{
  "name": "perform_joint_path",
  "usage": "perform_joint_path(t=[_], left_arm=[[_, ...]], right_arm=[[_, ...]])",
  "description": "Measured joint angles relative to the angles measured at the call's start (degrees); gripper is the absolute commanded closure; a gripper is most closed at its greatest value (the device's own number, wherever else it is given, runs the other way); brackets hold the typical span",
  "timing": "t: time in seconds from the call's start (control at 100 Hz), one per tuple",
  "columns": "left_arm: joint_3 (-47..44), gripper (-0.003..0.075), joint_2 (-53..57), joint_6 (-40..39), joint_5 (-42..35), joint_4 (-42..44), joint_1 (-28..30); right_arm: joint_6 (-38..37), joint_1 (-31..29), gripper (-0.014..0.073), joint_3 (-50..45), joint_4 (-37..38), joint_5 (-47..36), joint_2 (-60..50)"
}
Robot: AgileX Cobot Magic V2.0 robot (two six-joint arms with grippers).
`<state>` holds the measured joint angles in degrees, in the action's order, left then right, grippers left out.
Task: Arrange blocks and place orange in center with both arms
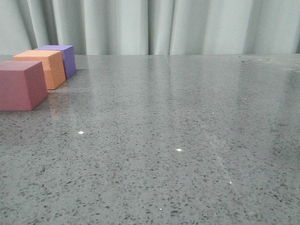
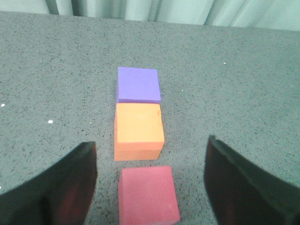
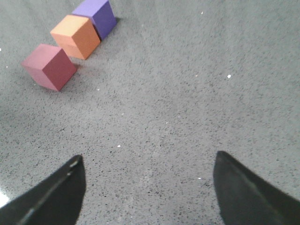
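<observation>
Three cubes stand in a row at the table's far left: the pink cube (image 1: 21, 84) nearest, the orange cube (image 1: 42, 68) in the middle, the purple cube (image 1: 61, 58) farthest. Orange touches purple; a small gap separates it from pink. No gripper shows in the front view. In the left wrist view my left gripper (image 2: 151, 154) is open and empty, above the row, with the pink cube (image 2: 147, 194) between its fingers, then orange (image 2: 138, 131) and purple (image 2: 138, 84) beyond. My right gripper (image 3: 149, 161) is open and empty over bare table, well away from the pink (image 3: 49, 65), orange (image 3: 75, 36) and purple (image 3: 96, 14) cubes.
The grey speckled table (image 1: 178, 140) stretches to the right of the cubes. A pale curtain (image 1: 154, 26) hangs behind the table's far edge.
</observation>
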<state>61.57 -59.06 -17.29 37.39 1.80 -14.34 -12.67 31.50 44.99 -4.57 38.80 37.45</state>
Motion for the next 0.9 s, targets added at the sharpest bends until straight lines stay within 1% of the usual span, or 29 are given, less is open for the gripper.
perform_joint_path(t=[0.02,0.04,0.07,0.09,0.14,0.16,0.21,0.27,0.31,0.68,0.9], left_arm=[[-1.0,0.0401,1.1,0.0,-0.4,0.0,0.0],[-2.0,0.0430,2.3,0.0,-0.8,0.0,0.0],[-3.4,0.0469,3.7,0.0,-1.5,0.0,0.0],[-4.4,0.0499,4.8,0.0,-1.9,0.0,0.0],[-6.7,0.0569,7.1,0.0,-2.9,0.0,0.0],[-7.6,0.0599,8.0,0.0,-3.3,0.0,0.0],[-9.8,0.0664,10.1,0.0,-4.2,0.0,0.0],[-12.2,0.0741,12.5,0.0,-4.7,-0.1,0.0],[-13.7,0.0740,14.2,0.0,-5.1,-0.2,0.0],[-24.4,0.0739,28.0,0.8,-7.2,-0.3,0.0],[-26.5,0.0739,34.0,0.9,-7.2,-0.5,0.0]], right_arm=[[0.0,0.0,0.0172,-0.4,0.2,-0.4,-0.7],[0.0,0.0,0.0215,-1.0,0.3,-0.6,-1.4],[0.0,0.0,0.0295,-2.0,0.5,-0.9,-2.4],[0.0,0.0,0.0328,-2.4,0.6,-1.0,-3.1],[0.0,0.0,0.0465,-3.9,0.9,-1.1,-4.5],[0.0,0.0,0.0498,-4.2,1.0,-1.1,-5.1],[0.0,0.0,0.0622,-5.6,1.1,-1.1,-6.4],[0.0,0.0,0.0724,-6.9,1.2,-1.1,-8.0],[0.0,0.0,0.0712,-7.8,1.3,-1.1,-8.9],[0.0,0.0,0.0715,-15.0,2.1,-4.8,-19.1],[0.0,0.0,0.0715,-16.7,2.5,-6.5,-22.3]])
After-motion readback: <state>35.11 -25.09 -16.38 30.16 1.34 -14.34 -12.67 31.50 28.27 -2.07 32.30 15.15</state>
